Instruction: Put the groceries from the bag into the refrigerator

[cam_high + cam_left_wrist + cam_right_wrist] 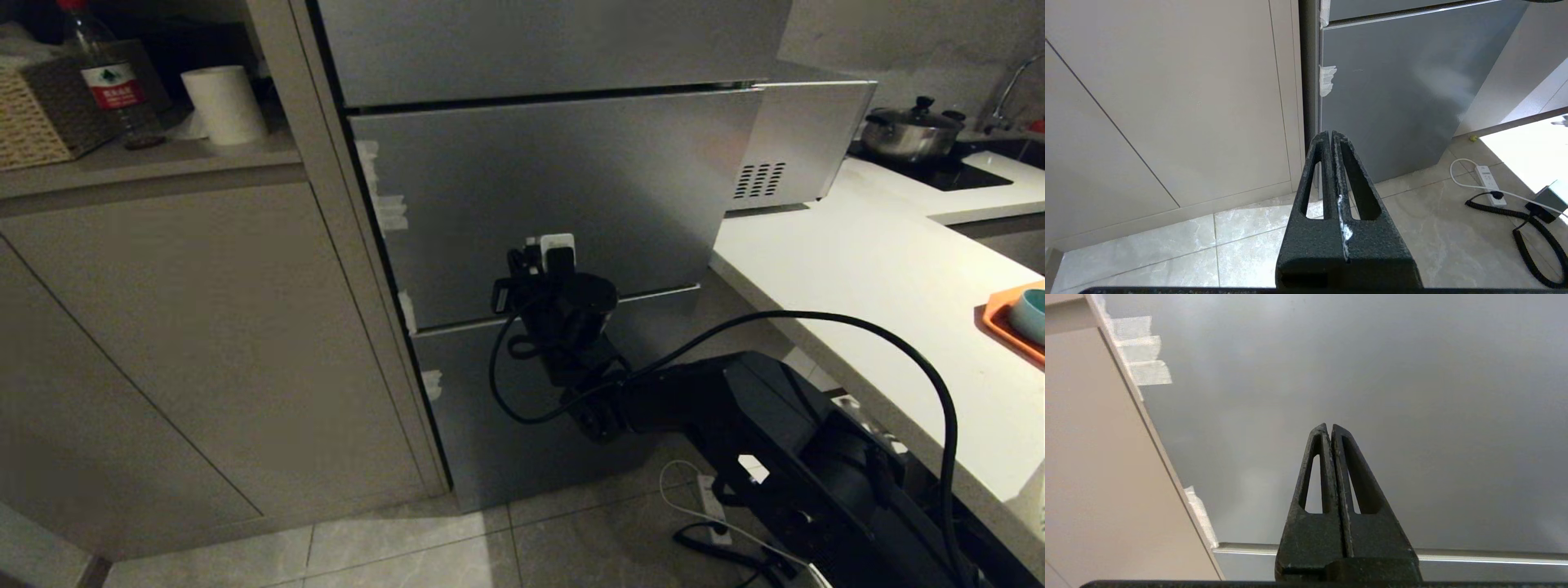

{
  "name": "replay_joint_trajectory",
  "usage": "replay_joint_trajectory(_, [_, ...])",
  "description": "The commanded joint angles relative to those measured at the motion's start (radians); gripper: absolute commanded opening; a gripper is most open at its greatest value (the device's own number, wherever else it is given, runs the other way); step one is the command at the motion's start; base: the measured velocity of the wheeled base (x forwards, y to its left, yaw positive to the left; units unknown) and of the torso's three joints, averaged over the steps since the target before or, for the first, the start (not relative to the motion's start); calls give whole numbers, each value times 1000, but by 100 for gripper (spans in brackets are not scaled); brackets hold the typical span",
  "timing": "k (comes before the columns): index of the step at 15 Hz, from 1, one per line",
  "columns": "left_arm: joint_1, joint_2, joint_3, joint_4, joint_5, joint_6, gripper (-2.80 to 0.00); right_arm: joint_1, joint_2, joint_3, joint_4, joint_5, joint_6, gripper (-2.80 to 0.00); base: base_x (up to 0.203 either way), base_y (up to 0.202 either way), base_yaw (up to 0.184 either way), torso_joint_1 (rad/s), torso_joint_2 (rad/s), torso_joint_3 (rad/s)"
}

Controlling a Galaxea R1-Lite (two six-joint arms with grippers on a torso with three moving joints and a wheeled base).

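The refrigerator (555, 188) stands at the middle of the scene with all its stacked grey-steel doors closed, and pale tape scraps (390, 208) cling to its left edge. The right end effector (549, 249) is raised in front of the middle door, its black fingers pressed together and gripping nothing; in the right wrist view the tips (1329, 430) point at the bare door face above the seam to the door below. A black cable (882, 343) loops from the right arm over the worktop's near edge.

The left end effector (1330, 136) hangs low in front of the cupboard, also clenched and empty, pointing toward the gap between the beige cupboard door (1167, 102) and the refrigerator's lowest door. On the tiled floor (1249, 253) to the right of it lie a white power strip (1488, 179) and a coiled black cord (1531, 241).

To the left of the refrigerator, a shelf (147, 159) carries a water bottle with a red label (106, 82), a white paper roll (222, 104) and a woven basket (37, 118). To the right, a silver box with vent slots (804, 143) sits on the white worktop (865, 269), a lidded steel pot (910, 131) stands farther right, and the corner of an orange tray (998, 320) holding a pale blue cup (1030, 314) shows at the right edge.

Neither the bag nor the groceries appear in any view.
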Motion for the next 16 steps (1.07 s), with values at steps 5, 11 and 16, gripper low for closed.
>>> replay_joint_trajectory(5, [0,2,0,0,0,0,-280,-24,-383,332,124,-37,-5,-280,0,0,0,0,0,0])
replay_joint_trajectory(11, [0,2,0,0,0,0,-280,-178,-1199,1206,349,-14,43,-280,0,0,0,0,0,0])
replay_joint_trajectory(16, [0,2,0,0,0,-11,-280,-572,-1901,1826,512,198,19,-280,0,0,0,0,0,0])
